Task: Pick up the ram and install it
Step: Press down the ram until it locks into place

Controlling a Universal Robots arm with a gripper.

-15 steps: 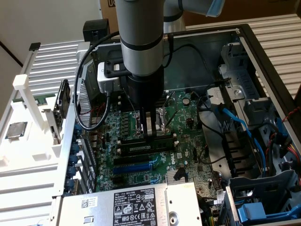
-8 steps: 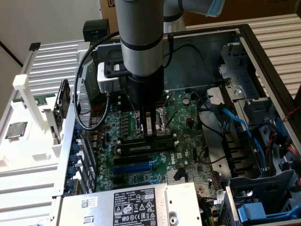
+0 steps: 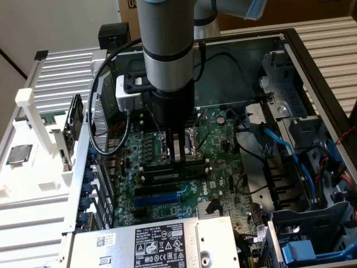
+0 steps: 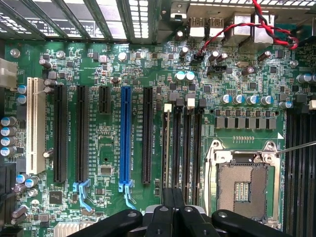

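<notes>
Currently my gripper point(image 3: 177, 158) stands low over the motherboard point(image 3: 167, 206) inside the open computer case point(image 3: 312, 67), its fingers point(image 4: 174, 207) pressed together. The ram point(image 3: 175, 174) lies just under the fingertips, seated edge-down in a black memory slot point(image 4: 177, 148), its long axis running across the board from the exterior view's left to right. Around it: the bare processor socket point(image 3: 184, 139) close behind, a blue expansion slot point(image 3: 162, 196) in front, blue cables point(image 3: 287, 148) well apart at the exterior view's right, and a black cable point(image 3: 100, 111) looping beside my wrist.
</notes>
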